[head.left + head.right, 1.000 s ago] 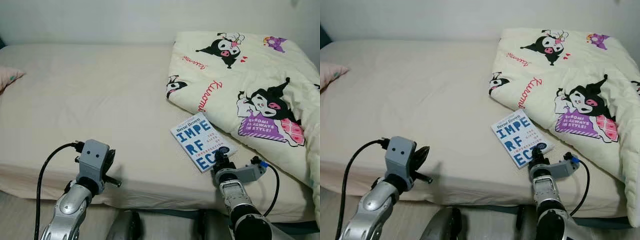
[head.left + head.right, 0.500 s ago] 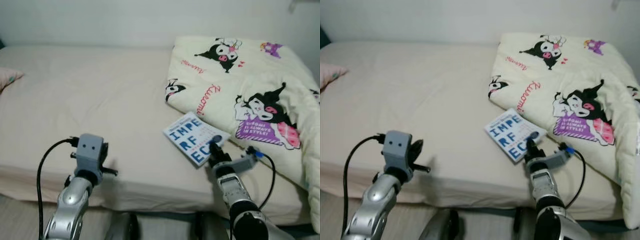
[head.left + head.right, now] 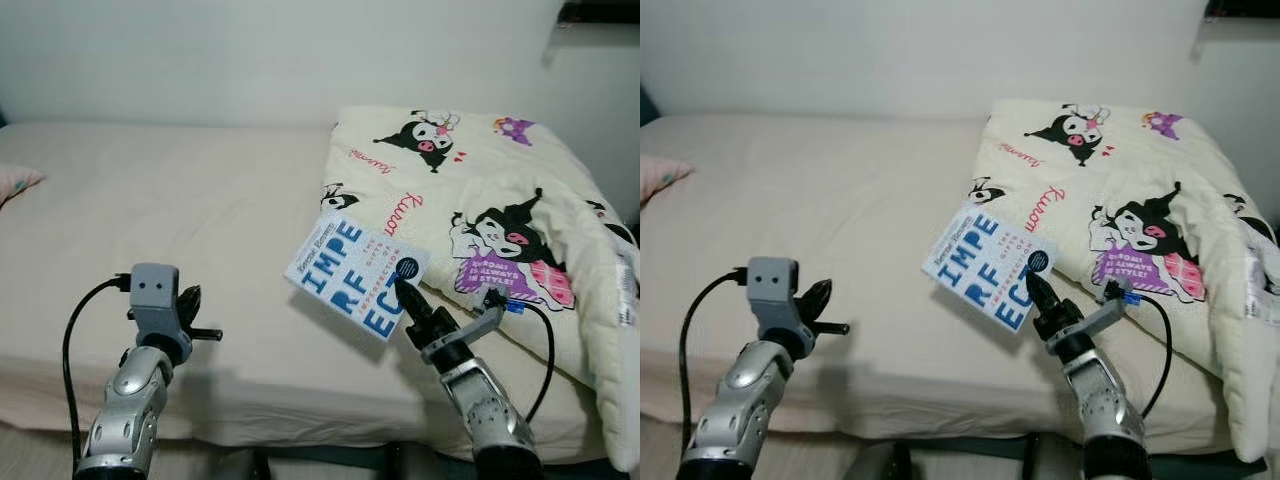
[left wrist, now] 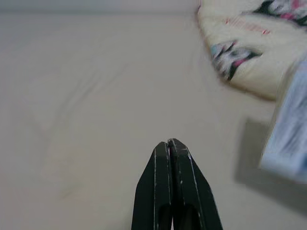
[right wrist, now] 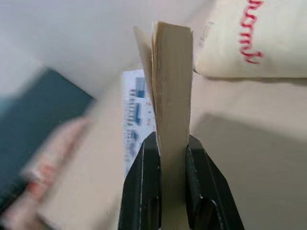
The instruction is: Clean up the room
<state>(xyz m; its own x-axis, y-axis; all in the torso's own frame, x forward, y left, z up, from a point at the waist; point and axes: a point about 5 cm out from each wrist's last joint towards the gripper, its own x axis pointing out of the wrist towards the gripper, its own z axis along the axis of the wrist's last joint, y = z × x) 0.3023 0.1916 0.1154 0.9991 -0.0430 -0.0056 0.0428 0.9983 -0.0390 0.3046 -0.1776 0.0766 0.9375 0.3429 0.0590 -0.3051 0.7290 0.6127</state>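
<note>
A white paperback book [image 3: 355, 277] with big blue letters hangs tilted in the air above the bed's near side. My right gripper [image 3: 403, 290] is shut on its lower right corner. In the right wrist view the book's page edge [image 5: 171, 91] stands clamped between the two black fingers [image 5: 143, 191]. My left gripper [image 3: 830, 327] is shut and holds nothing, hovering over the bed's front left part; its closed fingers [image 4: 173, 187] point across the bare sheet.
The bed [image 3: 180, 230] carries a beige sheet. A cream cartoon-print duvet [image 3: 480, 210] lies bunched over its right half. A pink pillow corner [image 3: 15, 182] pokes in at the far left. A white wall runs behind, with a dark shelf [image 3: 600, 12] at the top right.
My right gripper has lifted the book off the sheet and carried it up and to the left. The camera has tilted up and back. The left arm has held about where it was.
</note>
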